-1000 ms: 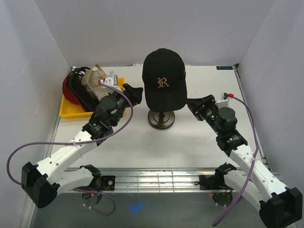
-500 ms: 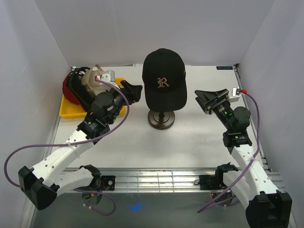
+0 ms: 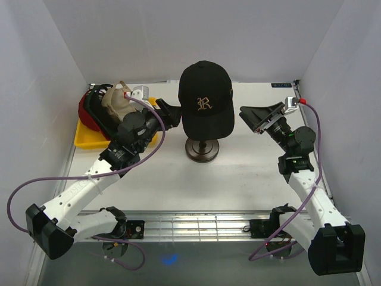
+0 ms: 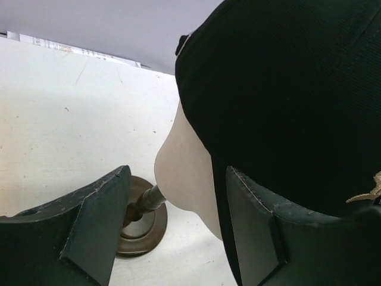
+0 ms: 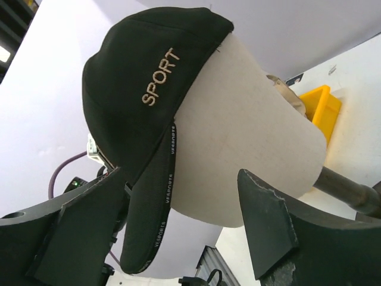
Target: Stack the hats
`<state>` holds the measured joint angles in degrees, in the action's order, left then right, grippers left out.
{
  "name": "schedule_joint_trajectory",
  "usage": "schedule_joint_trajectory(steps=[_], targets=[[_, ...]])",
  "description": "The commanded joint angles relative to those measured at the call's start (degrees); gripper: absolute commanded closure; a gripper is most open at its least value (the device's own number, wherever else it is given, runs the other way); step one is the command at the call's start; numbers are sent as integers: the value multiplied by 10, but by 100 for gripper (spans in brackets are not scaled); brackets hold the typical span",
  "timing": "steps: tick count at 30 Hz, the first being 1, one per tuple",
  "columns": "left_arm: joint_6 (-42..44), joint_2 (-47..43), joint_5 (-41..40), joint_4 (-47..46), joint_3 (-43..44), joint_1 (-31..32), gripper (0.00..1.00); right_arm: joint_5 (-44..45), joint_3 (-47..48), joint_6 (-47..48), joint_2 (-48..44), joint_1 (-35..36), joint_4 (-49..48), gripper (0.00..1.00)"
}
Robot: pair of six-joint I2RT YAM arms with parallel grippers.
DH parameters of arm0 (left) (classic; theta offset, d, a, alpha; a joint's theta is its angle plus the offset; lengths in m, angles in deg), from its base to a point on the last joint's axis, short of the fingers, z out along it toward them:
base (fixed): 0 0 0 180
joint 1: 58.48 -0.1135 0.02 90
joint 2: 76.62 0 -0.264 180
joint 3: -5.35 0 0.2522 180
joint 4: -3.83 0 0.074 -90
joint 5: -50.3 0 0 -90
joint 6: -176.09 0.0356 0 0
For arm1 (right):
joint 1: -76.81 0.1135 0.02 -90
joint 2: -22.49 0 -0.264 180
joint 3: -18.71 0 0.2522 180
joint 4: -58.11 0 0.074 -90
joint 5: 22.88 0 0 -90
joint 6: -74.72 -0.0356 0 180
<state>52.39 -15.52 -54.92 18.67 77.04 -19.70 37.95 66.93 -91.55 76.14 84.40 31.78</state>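
Black cap [image 3: 205, 98] (gold "R"), beige mannequin head [image 5: 244, 143], yellow tray [image 3: 83, 138].

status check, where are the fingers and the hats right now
Both open, empty: left gripper and right gripper flank the black R cap on the mannequin head. Pile of other hats at the yellow tray. Nothing between fingers and cap.

Matt black cloth cap [image 3: 205, 89] covers a smooth beige head [image 5: 238, 137].
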Motion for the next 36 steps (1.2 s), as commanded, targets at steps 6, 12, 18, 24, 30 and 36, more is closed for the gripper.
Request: schedule_joint_trajectory(steps=[6,12,18,24,30,36], targets=[[-4,9,23,-5,32,-2,25,-45,52,-5,37,20,-56,20],[-6,10,24,-6,32,-2,25,-46,64,7,52,41,-55,23],[-7,15,30,-6,32,-2,25,-42,56,14,52,44,-46,28],[-7,17,32,-6,31,-3,25,-41,47,20,52,47,-40,34],[-4,16,30,-6,32,-2,26,-39,39,24,54,51,-39,41],[-2,17,31,-6,32,-2,26,-36,27,28,55,54,-38,56]])
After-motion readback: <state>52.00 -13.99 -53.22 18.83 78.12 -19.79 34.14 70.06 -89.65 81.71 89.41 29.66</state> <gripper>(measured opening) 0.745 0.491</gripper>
